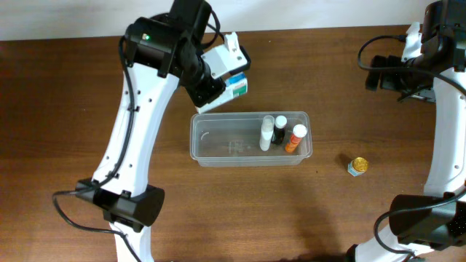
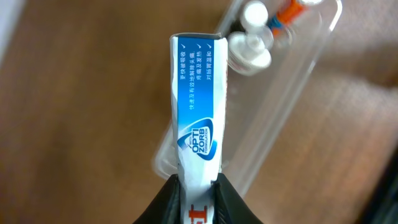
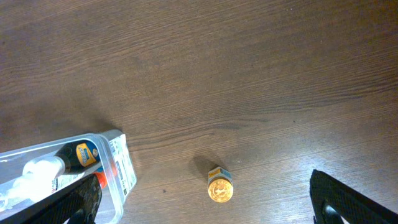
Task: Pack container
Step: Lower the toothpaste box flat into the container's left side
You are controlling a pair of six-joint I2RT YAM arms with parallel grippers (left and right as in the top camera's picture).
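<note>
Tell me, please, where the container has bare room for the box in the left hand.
The left part of the container is bare, from its left wall to the white bottle. Its right end is crowded: a black bottle and an orange bottle sit beside the white one. Outside, the table is bare between container and gold-lidded jar.

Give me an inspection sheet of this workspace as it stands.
Surface: brown wooden table.
Job's things: clear container holds three small bottles at its right end; blue-and-white box held over its far side, not yet in; gold-lidded jar on the table to its right.
Clutter: nothing seen.
Claws: left claw shut on the box; right claw open, holding nothing.
Cables: black cables loop at both arms.
Surroundings: pale strip beyond the far table edge.
</note>
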